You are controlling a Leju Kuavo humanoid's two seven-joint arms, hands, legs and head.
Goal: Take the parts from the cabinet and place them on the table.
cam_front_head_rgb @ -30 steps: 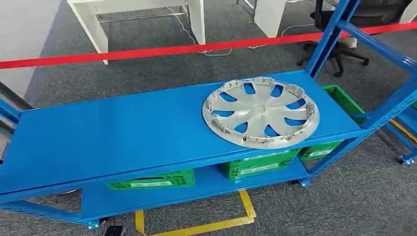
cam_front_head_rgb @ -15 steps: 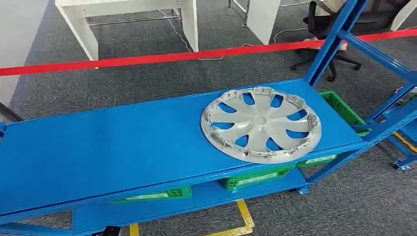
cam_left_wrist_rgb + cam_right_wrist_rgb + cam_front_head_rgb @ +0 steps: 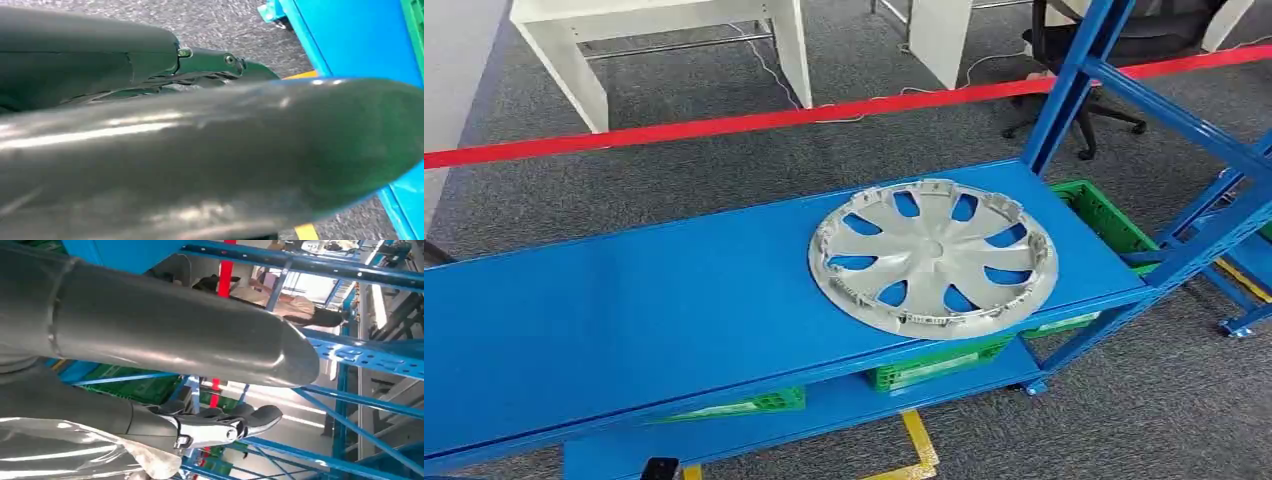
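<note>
**Q:** Where is the part?

**A:** The wheel cover [image 3: 932,256] lies flat on the upper blue shelf [image 3: 624,300], toward its right end. Its near rim reaches the shelf's front edge. Green crates [image 3: 939,365] sit on the level below.

**Q:** Which way does it point?

**A:** It is a round disc, so it has no long axis. Its axis of symmetry stands upright. Small clips stand up around the rim, so I judge the inner face is uppermost.

**Q:** How will it handle?

**A:** I judge it to be thin moulded plastic: light, fairly stiff across the spokes, springy at the rim, and smooth enough to slide on the painted shelf. The clips look breakable, so I would keep pressure off them.

**Q:** Where should you take hold?

**A:** Probably at the rim on opposite sides, one hand each. The other choice is the near rim, with fingers hooked through a gap between spokes.

**Q:** And your fingers?

**A:** My right hand [image 3: 165,340] holds nothing, and its dark fingers [image 3: 225,425] lie loosely extended, apart from the thumb. On my left hand [image 3: 200,150] the thumb hides most of the fingers, so I cannot tell how far they are spread
</note>
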